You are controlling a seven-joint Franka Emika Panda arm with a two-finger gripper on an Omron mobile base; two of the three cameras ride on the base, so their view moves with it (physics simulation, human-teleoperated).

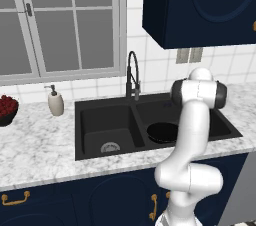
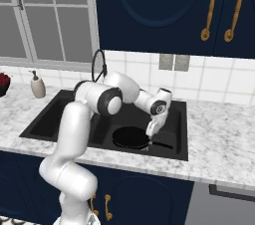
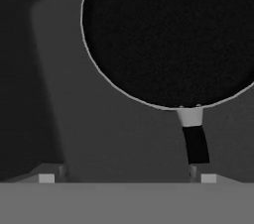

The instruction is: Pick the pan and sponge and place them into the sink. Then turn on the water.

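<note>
The pan (image 2: 130,137) lies flat on the floor of the right basin of the sink (image 2: 182,134), at lower centre of the right base view. The end effector (image 2: 151,130) hangs just above the pan's right rim, where the handle (image 2: 162,145) leaves the pan body. In the hand view the pan (image 3: 168,34) takes up the upper right of the frame and its handle (image 3: 194,139) runs down toward the right fingertip (image 3: 208,178). The left fingertip (image 3: 46,178) sits far across at lower left. The jaws stand wide apart and have hold of nothing; the handle sits just inside the right finger, not clamped.

In the left base view the pan (image 1: 162,132) shows in the right basin, partly behind the arm. The left basin, with its silver drain (image 1: 110,146), holds no objects. The divider between basins passes to the left of the pan. The black gooseneck faucet (image 1: 132,76) rises at the back rim above the divider. The marble tabletop (image 2: 219,142) extends to the right of the sink. At left in the frame stand a soap dispenser (image 1: 55,101) and a bowl of red fruit (image 1: 7,110).
</note>
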